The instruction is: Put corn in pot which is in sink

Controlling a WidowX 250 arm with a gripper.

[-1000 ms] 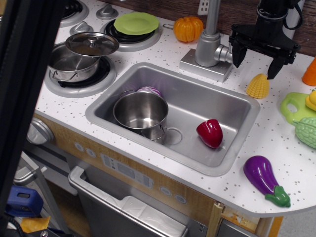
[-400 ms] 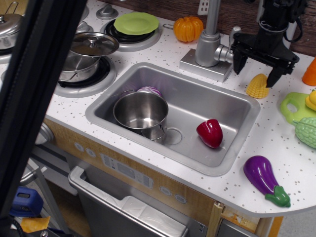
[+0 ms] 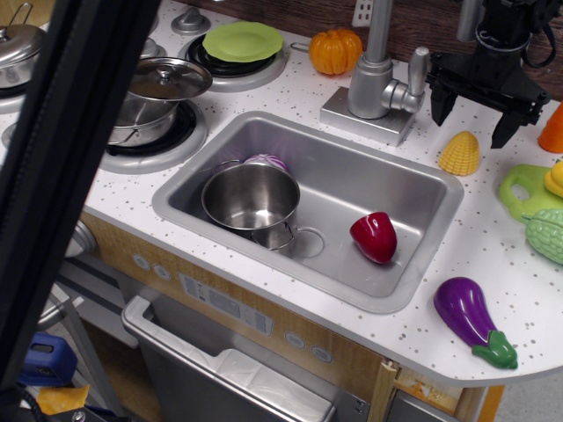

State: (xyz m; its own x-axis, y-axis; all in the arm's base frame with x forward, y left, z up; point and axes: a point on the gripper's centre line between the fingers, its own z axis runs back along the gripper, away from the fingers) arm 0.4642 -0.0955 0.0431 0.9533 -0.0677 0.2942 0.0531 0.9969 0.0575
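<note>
Change: the gripper [image 3: 472, 126] now sits further right than a moment ago; earlier its fingers straddled the corn, now the left finger is above the cob and the right one is off to its right side.
Gripper state: the two black fingers stand wide apart, holding nothing.
Corn: the corn [image 3: 460, 153] stands on the white counter [image 3: 493, 246] just behind the sink's far right corner, point up, in the same spot as before, not touched by either finger.
Pot: the pot [image 3: 252, 199] sits in the left part of the sink [image 3: 413, 224], open and bare inside, unmoved.
Sink contents: a red pepper [image 3: 375, 236] lies right of the drain, well apart from the pot; a purple thing [image 3: 266, 162] peeks out behind the pot's rim.
Open room: bare basin floor lies between pot and pepper; the faucet [image 3: 380, 75] stands between the gripper and the pot's side of the sink.
Counter edge: an eggplant [image 3: 471, 318] lies near the front edge, right of the sink.
Hidden or cut off: a dark out-of-focus bar [image 3: 79, 149] covers the left of the view; the gripper's upper body runs out of the top; the green board [image 3: 526, 187] and the orange piece at the right edge are cut off.
</note>
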